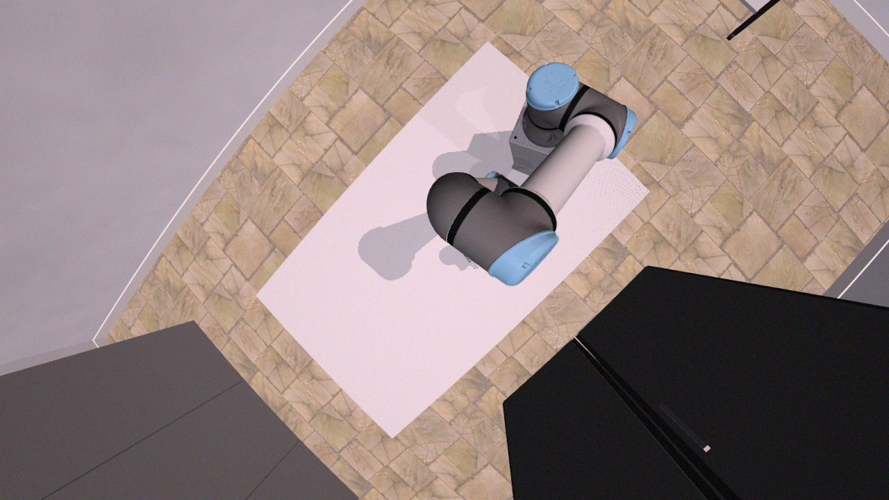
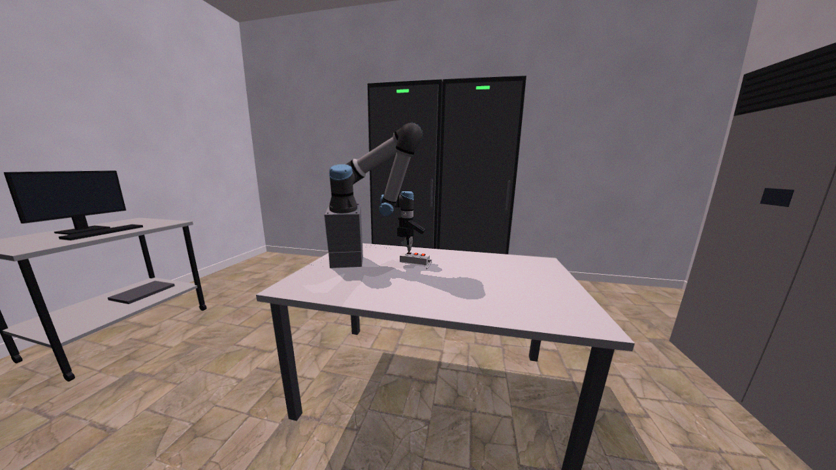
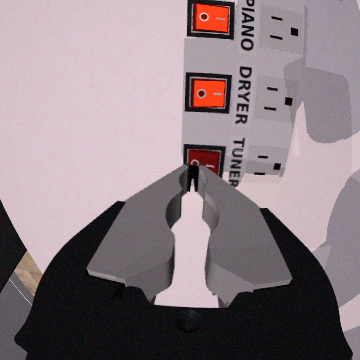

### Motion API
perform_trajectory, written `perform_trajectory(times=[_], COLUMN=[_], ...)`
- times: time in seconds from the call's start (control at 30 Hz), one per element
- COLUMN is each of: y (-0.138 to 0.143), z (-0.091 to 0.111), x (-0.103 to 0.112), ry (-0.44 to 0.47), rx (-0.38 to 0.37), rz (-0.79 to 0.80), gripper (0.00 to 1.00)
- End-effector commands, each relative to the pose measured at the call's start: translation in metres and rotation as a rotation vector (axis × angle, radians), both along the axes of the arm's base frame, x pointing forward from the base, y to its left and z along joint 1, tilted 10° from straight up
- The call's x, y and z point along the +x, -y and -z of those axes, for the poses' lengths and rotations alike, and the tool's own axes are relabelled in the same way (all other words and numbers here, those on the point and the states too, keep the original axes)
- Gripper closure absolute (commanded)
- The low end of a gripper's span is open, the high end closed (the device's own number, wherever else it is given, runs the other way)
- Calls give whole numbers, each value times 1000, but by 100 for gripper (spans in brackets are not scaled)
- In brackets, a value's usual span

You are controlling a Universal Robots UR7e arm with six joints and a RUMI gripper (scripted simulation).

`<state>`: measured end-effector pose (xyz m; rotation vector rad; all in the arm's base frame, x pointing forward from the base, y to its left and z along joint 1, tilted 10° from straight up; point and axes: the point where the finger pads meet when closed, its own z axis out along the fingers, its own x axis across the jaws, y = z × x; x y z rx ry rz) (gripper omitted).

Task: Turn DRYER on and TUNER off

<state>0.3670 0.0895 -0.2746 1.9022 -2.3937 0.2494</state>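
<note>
The grey power strip (image 3: 240, 90) lies face up on the white table, with rocker switches labelled PIANO, DRYER and TUNER. The PIANO switch (image 3: 210, 18) and the DRYER switch (image 3: 208, 93) glow bright red. The TUNER switch (image 3: 204, 160) is a darker red. My gripper (image 3: 193, 166) is shut and empty, its tips on the near end of the TUNER switch. In the room view the strip (image 2: 415, 258) sits near the table's far edge, under the gripper (image 2: 408, 240). In the overhead view the arm (image 1: 491, 217) hides the strip.
The arm's grey pedestal (image 2: 343, 236) stands on the table to the left of the strip. Black cabinets (image 2: 445, 163) stand behind the table. A desk with a monitor (image 2: 64, 198) is at the far left.
</note>
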Motion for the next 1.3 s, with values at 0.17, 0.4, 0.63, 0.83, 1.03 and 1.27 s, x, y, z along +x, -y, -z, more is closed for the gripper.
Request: perform_trajectory(times=[0.17, 0.4, 0.63, 0.83, 1.03, 1.27], y=[-3, -6, -7, -7, -7, -7], z=[-17, -31, -39, -39, -39, -39], x=[-1, -2, -2, 0, -1, -1], ry=[1, 1, 1, 3, 2, 2], rx=[0, 0, 0, 0, 0, 0], rz=[-1, -1, -1, 0, 0, 0], gripper=[100, 100, 100, 100, 100, 0])
